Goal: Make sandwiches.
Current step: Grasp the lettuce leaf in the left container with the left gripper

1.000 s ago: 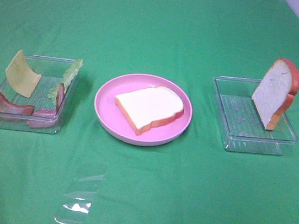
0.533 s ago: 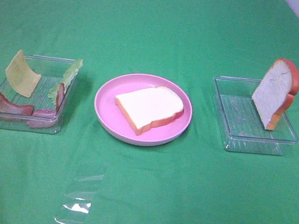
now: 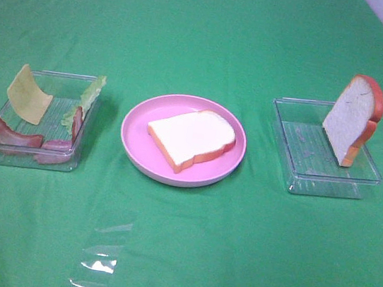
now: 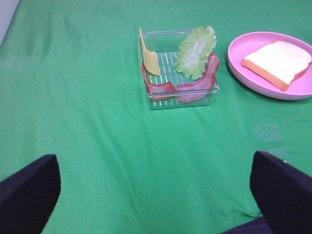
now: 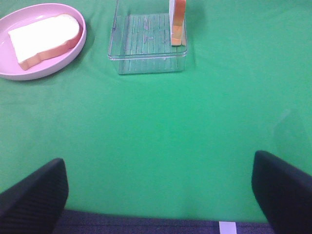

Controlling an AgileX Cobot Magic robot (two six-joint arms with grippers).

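Nearest me, the left gripper (image 4: 156,195) hung with its two dark fingers (image 4: 27,195) spread wide and nothing between them, and the right gripper (image 5: 158,195) stood just as wide and empty; only the wrist cameras caught them, the high camera taking in neither arm. A little further out on the green cloth (image 3: 207,31) lay a crumpled scrap of clear film (image 3: 100,263), plain from above. Beyond it sat the pink plate (image 3: 133,150) in the middle, with one bread slice (image 3: 191,138) lying flat on it. To its left the left tray (image 3: 44,74) held the cheese square (image 3: 28,94) leaning up, the bacon strips (image 3: 0,132) along its near side, and the lettuce (image 3: 93,94), which showed edge-on from above while the left wrist view showed its broad ruffled face (image 4: 195,52). To the right, the right tray (image 3: 301,177) held the second bread slice (image 3: 352,117) standing on edge along its right side; the high view showed its white face, the right wrist view only its crust edge (image 5: 178,22), cut off at the top.
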